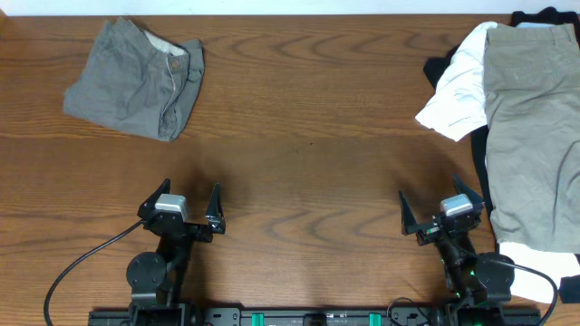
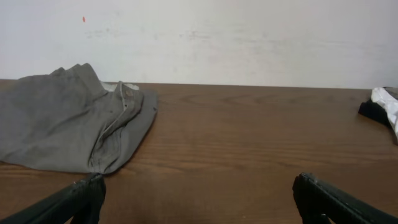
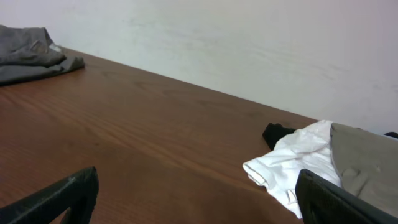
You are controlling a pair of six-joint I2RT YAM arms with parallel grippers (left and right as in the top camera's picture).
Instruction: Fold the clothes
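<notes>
The grey trousers (image 1: 136, 80) lie folded in a compact bundle at the far left of the wooden table (image 1: 308, 136), waistband and button facing up, well apart from both arms. At the far right edge sits the unfolded pile: khaki trousers (image 1: 530, 127) spread lengthwise on top, a crumpled white garment (image 1: 458, 91) protruding from under their left side, and a black garment (image 1: 437, 67) beneath both. The left gripper (image 1: 190, 188) rests at the near edge, in line with the grey trousers, jaws wide apart and holding nothing; in the left wrist view its fingers (image 2: 68, 202) frame bare wood, with the grey trousers (image 2: 68, 127) just ahead. The right gripper (image 1: 430, 195) rests at the near edge beside the pile, jaws likewise wide and empty; in the right wrist view the white garment (image 3: 292, 162) lies ahead on the right. A black cable (image 1: 72, 267) loops from the left gripper.
</notes>
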